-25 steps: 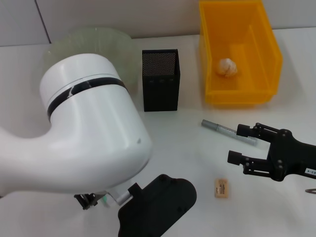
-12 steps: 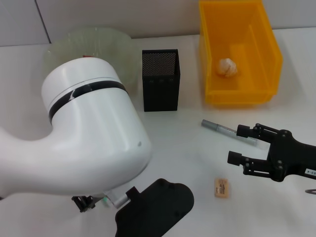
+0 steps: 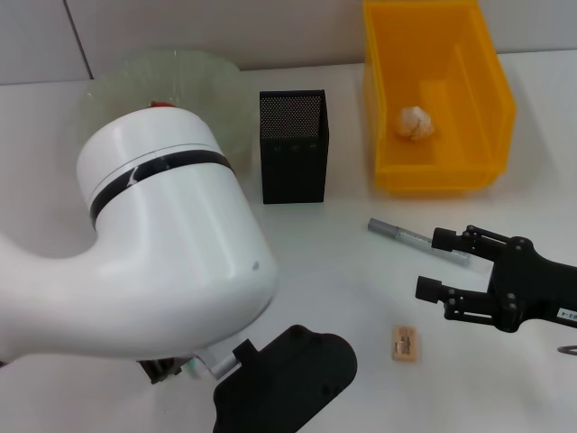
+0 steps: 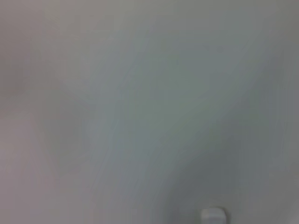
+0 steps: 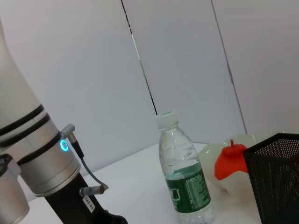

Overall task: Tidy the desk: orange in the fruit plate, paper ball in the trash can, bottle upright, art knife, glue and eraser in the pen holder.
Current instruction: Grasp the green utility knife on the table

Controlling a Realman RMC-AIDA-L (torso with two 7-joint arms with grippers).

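The orange (image 5: 229,157) lies in the pale-green fruit plate (image 5: 209,156); in the head view only a red sliver of it (image 3: 160,104) shows in the plate (image 3: 180,68) behind my left arm. The bottle (image 5: 184,179) stands upright and is hidden in the head view. The paper ball (image 3: 413,123) lies in the yellow trash can (image 3: 469,171). The black mesh pen holder (image 3: 293,158) stands mid-table. A grey art knife (image 3: 416,240) and the tan eraser (image 3: 405,344) lie on the table. My right gripper (image 3: 429,264) is open, its fingers above the table near the knife's end. The black end of my left arm (image 3: 288,379) is at the front edge. The glue is out of view.
My bulky white left arm (image 3: 162,244) covers the left half of the table in the head view. The left wrist view shows only a blurred grey surface. A wall stands behind the table.
My left arm has shifted slightly, uncovering a red sliver of the orange behind it. My right arm has not moved.
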